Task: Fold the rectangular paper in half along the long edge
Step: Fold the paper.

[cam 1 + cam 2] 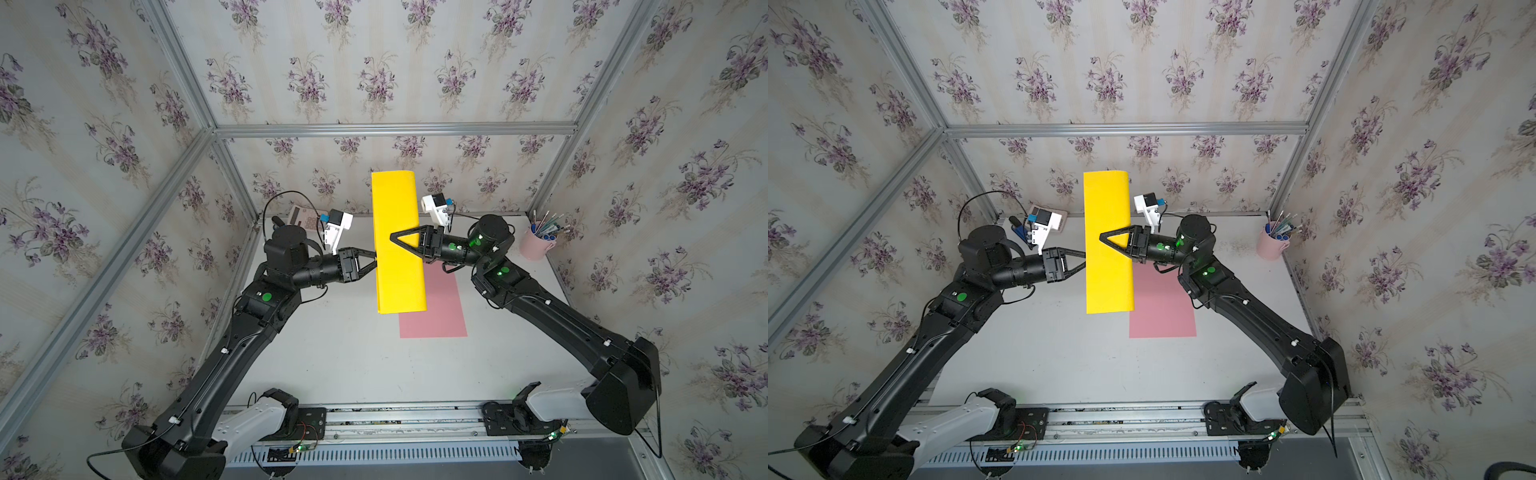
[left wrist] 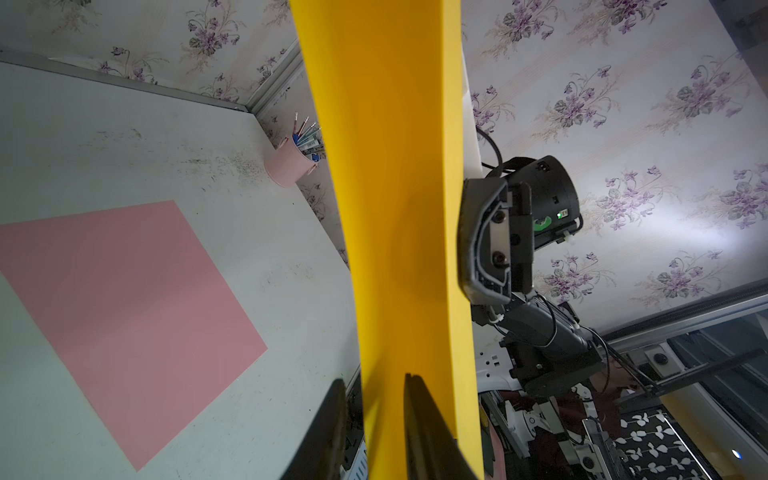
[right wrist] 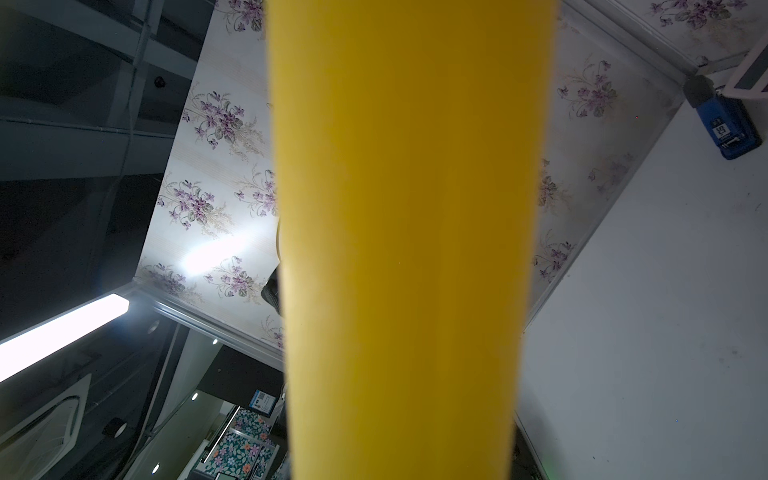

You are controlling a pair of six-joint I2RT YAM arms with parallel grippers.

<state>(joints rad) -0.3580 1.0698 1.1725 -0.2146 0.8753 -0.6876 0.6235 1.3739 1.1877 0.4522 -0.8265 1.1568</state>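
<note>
**Yellow sheet aloft, long edges being matched**

Centre-left in both top views, the left hand (image 1: pixel 375 261) is meeting the yellow paper (image 1: pixel 397 270) at its left long edge. The left wrist view is showing its fingers (image 2: pixel 422 419) narrowly parted with paper between them, though I cannot tell whether they are pressing. The paper is hanging mid-frame above the tabletop (image 1: pixel 353 357), curled double. Its long axis is running from lower centre up toward the back wall. Right of centre, the right hand (image 1: pixel 392 239) is pinching it. The robot, I judge, is matching the long edges. The next move is calling for lowering the paper flat and pressing a crease.
</note>
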